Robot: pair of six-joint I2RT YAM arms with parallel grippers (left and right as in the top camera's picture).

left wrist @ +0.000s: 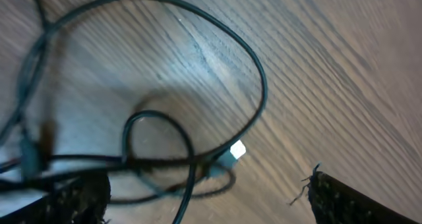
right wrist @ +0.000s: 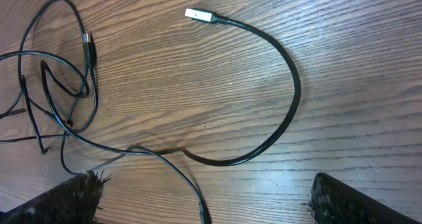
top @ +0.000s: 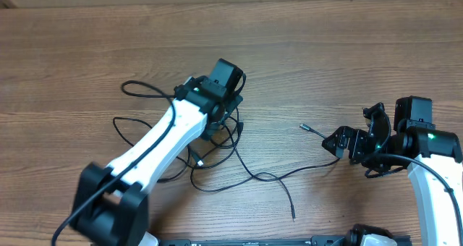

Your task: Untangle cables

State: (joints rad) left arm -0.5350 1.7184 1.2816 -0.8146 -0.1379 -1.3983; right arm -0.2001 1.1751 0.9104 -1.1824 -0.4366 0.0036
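Thin black cables sprawl across your wooden worktop, their long axis running left to right. Closest to the near edge, one loose end trails toward you just right of centre. Behind it, left of centre, the cords cross and loop into a knot, with a small pale plug shining in its midst. Your left gripper hangs over that knot with its jaws spread wide, one pad on each side, clamping nothing. To the right, a single cord bends in a broad curve in front of your right gripper, whose jaws likewise gape apart and hold nothing. That cord ends in a silvery tip, which points toward the left edge and slightly away from you. Farthest back, one thin loop reaches toward the far left corner.
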